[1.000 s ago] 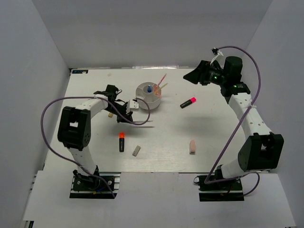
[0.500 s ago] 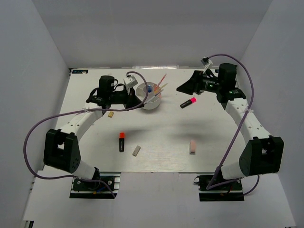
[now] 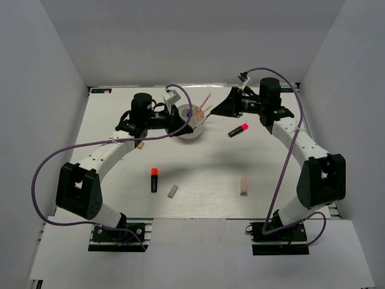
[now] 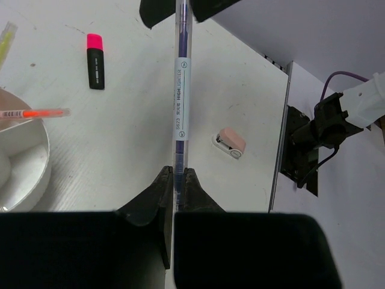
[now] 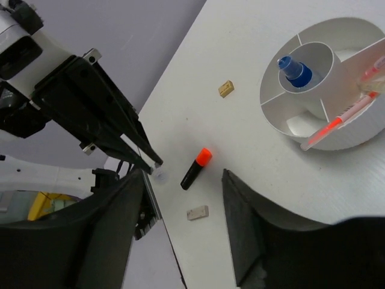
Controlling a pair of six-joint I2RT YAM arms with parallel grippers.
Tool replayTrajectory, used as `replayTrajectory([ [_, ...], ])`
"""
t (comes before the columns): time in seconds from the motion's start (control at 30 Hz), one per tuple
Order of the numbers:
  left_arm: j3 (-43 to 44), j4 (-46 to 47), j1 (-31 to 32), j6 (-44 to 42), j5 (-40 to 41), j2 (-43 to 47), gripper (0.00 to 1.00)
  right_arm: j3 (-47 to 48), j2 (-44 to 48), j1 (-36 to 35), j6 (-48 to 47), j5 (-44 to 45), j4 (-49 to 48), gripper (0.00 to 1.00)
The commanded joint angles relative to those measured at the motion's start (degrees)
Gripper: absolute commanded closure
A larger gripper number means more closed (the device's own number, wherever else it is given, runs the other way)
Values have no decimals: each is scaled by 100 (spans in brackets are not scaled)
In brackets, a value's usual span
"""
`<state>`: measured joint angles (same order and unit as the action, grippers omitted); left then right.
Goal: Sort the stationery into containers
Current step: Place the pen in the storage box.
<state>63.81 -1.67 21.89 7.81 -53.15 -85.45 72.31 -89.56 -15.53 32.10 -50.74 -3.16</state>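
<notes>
My left gripper (image 4: pixel 178 177) is shut on a clear grey pen (image 4: pixel 179 90) and holds it level above the table, beside the round white tub (image 3: pixel 191 133). In the top view this gripper (image 3: pixel 178 121) is at the tub's left. My right gripper (image 3: pixel 229 109) is open and empty, right of the tub; its fingers (image 4: pixel 157 8) flank the pen's far end. In the right wrist view the open gripper (image 5: pixel 183 180) faces the pen's tip (image 5: pixel 159 174). The tub (image 5: pixel 271 114) holds a blue-capped bottle (image 5: pixel 295 71), a pink pen (image 5: pixel 337 120) and a yellow pen (image 4: pixel 6 42).
On the table lie a pink-capped highlighter (image 3: pixel 239 130), an orange-capped highlighter (image 3: pixel 154 179), a grey eraser (image 3: pixel 172 191), a pink stapler (image 3: pixel 243 185) and a beige eraser (image 3: pixel 140 145). White walls stand at the back and sides.
My left gripper has raised the pen beside the tub. My right gripper has moved left and down towards the tub and the pen's end.
</notes>
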Motion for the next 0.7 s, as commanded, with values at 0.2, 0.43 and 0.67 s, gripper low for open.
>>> replayTrajectory([
  [0.2, 26, 123, 193, 89, 67, 292, 100, 424, -308, -108, 824, -23, -765, 88],
  [0.43, -79, 297, 193, 255, 410, 309, 52, 371, -246, -64, 913, -15, -844, 100],
  [0.67, -203, 11, 79, 125, 2270, 766, 2, 923, -368, 50, -166, 696, -160, 100],
])
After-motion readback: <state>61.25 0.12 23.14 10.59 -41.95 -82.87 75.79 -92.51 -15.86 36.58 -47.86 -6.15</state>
